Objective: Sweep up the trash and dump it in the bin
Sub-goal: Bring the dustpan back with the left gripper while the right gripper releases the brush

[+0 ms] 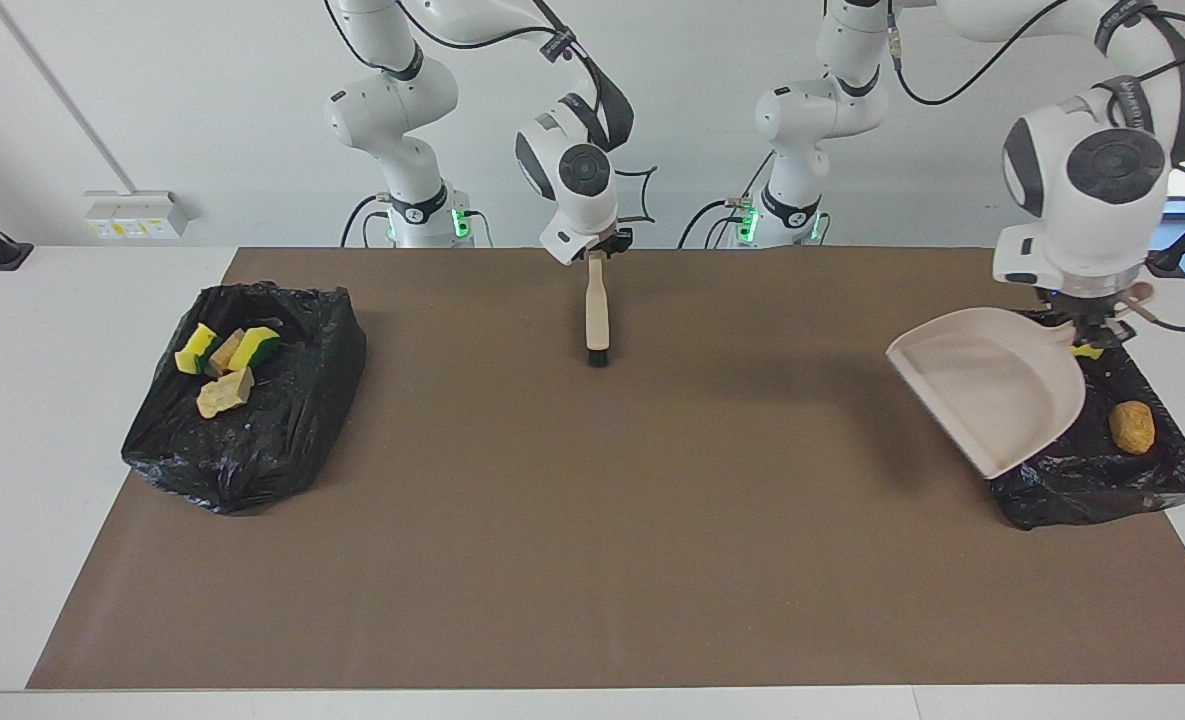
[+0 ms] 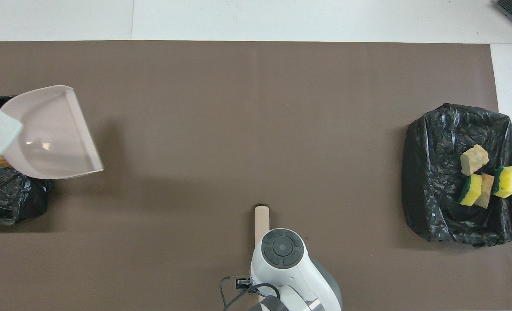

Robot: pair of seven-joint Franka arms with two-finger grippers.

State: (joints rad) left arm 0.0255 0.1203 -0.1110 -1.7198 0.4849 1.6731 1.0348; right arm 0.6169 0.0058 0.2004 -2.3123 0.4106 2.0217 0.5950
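Observation:
My left gripper (image 1: 1092, 325) is shut on the handle of the beige dustpan (image 1: 992, 395), which it holds roughly level and empty over the black-bag bin (image 1: 1092, 485) at the left arm's end. A brown nugget (image 1: 1132, 427) and a sliver of yellow sponge (image 1: 1085, 351) show in that bin; the pan hides the rest of it. My right gripper (image 1: 597, 252) is opening on the beige brush (image 1: 597, 315), which hangs bristles down to the mat at the robots' edge. The overhead view shows the pan (image 2: 50, 134) and the brush (image 2: 261, 218).
A second black-bag bin (image 1: 252, 430) at the right arm's end holds yellow-green sponges (image 1: 195, 348) and beige pieces (image 1: 224, 393); it also shows in the overhead view (image 2: 433, 172). The brown mat (image 1: 592, 520) covers the table's middle.

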